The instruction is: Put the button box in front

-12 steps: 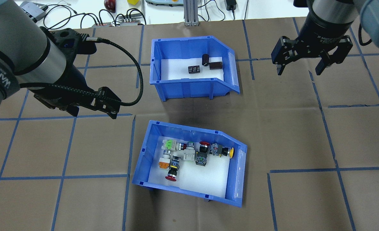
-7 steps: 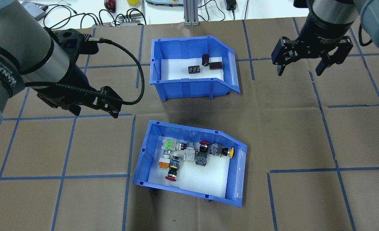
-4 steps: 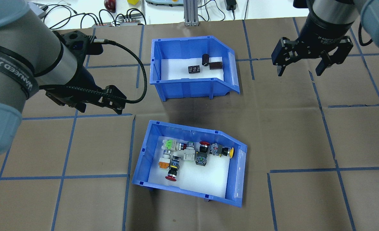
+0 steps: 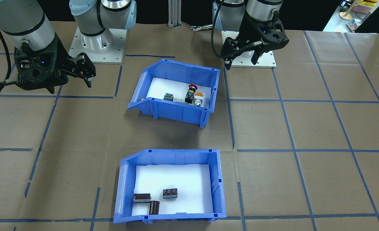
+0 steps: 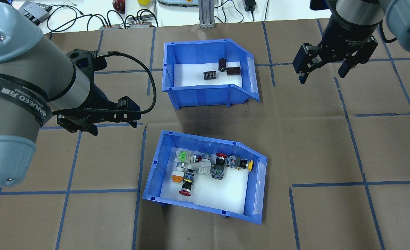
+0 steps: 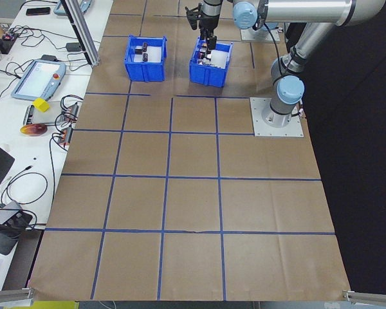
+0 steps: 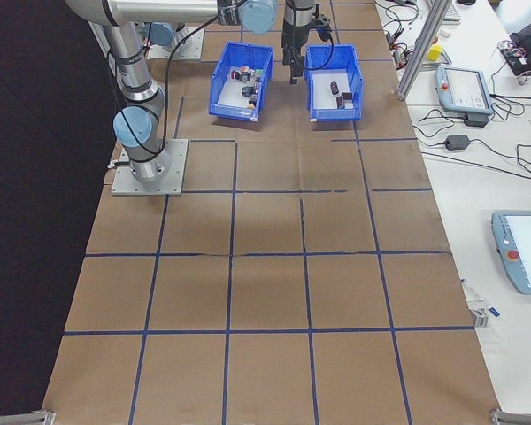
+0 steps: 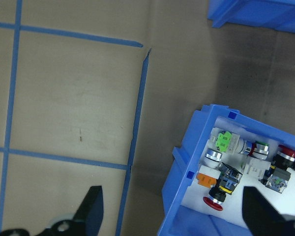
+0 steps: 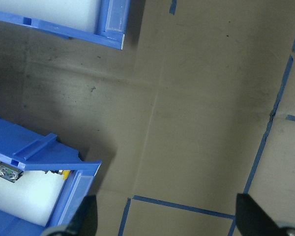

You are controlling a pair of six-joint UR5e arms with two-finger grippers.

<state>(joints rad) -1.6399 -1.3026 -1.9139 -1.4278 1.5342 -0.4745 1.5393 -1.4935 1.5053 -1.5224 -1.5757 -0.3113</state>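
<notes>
The glossy blue plastic button box (image 5: 205,205), foam-floored and slope-fronted, sits on the brown paper surface (image 5: 330,146) between the spread, empty left gripper (image 5: 113,125) and right gripper (image 5: 324,71).

robot lab | taped-grid table (image 5: 330,139) | teach pendant (image 7: 520,251) | cables (image 5: 87,17)

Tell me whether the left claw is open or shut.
Open. In the left wrist view its two fingertips stand far apart with nothing between them; the left claw hovers beside the button box, not touching it.
</notes>
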